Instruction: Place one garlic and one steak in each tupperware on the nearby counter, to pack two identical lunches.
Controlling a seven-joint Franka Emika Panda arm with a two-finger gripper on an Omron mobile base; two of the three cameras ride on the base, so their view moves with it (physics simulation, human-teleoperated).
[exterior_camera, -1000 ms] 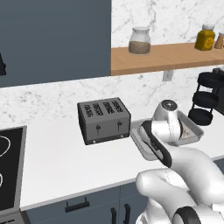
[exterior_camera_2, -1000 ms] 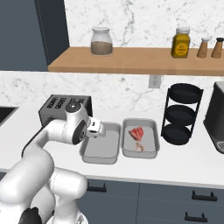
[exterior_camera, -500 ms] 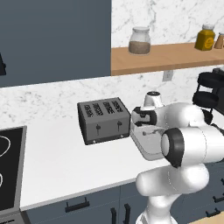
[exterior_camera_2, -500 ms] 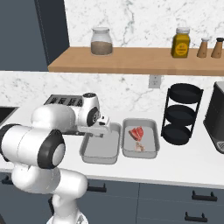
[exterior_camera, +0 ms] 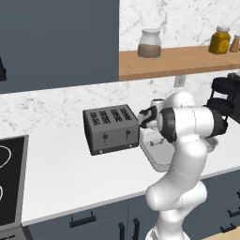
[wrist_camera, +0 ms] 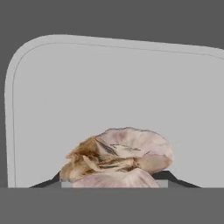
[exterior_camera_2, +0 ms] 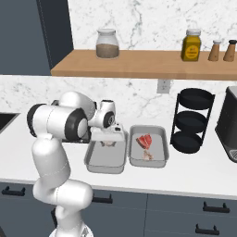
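The gripper (exterior_camera_2: 108,142) pinched a garlic bulb (wrist_camera: 117,159) over the left tupperware (exterior_camera_2: 106,161). Right of that tray, the second tupperware (exterior_camera_2: 159,152) held a steak (exterior_camera_2: 143,140) and garlic (exterior_camera_2: 147,155).

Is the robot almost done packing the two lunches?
About halfway. The right tray already has a steak and a garlic. The gripper holds another garlic over the left tray, which looks bare. That garlic must go in, then a second steak.
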